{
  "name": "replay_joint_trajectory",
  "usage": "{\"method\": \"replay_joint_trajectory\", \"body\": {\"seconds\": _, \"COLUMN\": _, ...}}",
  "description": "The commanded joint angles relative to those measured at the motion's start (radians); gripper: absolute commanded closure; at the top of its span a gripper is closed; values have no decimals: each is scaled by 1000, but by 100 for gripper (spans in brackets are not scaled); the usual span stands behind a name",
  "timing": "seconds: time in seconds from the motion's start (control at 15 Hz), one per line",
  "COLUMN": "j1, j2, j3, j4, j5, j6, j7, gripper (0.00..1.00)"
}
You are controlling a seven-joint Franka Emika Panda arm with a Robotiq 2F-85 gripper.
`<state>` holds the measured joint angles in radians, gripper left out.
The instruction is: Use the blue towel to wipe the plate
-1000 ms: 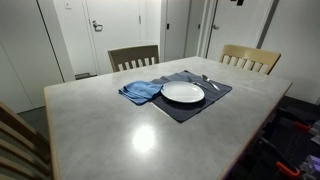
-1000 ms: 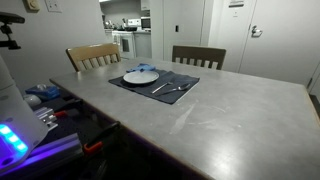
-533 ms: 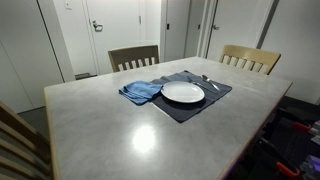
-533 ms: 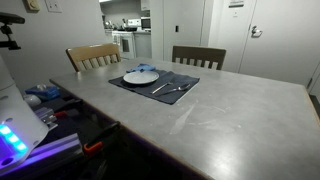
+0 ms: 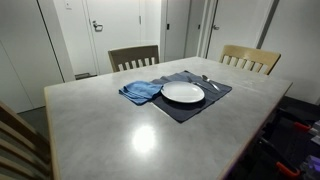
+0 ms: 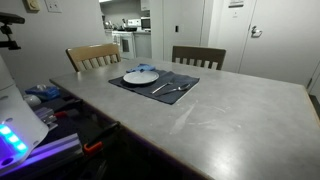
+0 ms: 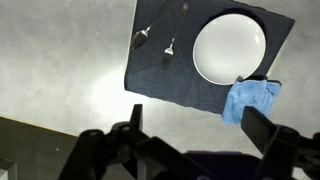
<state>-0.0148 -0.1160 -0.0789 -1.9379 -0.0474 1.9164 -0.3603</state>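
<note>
One plate (image 5: 183, 92) on dark placemat (image 5: 180, 110), blue towel (image 5: 140, 92) touching plate rim, overhanging placemat edge; hand (image 7: 192, 118) spread, well above

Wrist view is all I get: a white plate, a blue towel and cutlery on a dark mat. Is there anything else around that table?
Observer: Yes. Beyond the plate, two wooden chairs stand at the table's far edge: a darker chair and a lighter chair.
Operator: What is behind them?
Observer: A white door in the wall.
Operator: Can you see any other room?
Observer: Yes. In an exterior view, a lit kitchen shows through a doorway.
</note>
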Motion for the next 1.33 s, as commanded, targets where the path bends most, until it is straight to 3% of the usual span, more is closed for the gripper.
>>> {"method": "replay_joint_trajectory", "body": {"seconds": 0.0, "j1": 17, "j2": 63, "j3": 30, "j4": 38, "j5": -8, "j6": 29, "j7": -47, "gripper": 0}}
{"method": "replay_joint_trajectory", "body": {"seconds": 0.73, "j1": 44, "j2": 268, "j3": 111, "j4": 104, "j5": 158, "j6": 152, "j7": -179, "gripper": 0}}
{"method": "replay_joint_trajectory", "body": {"seconds": 0.87, "j1": 42, "j2": 236, "j3": 115, "j4": 71, "j5": 139, "j6": 143, "j7": -147, "gripper": 0}}
{"method": "replay_joint_trajectory", "body": {"seconds": 1.27, "j1": 52, "j2": 301, "j3": 124, "j4": 121, "j5": 112, "j6": 141, "j7": -114, "gripper": 0}}
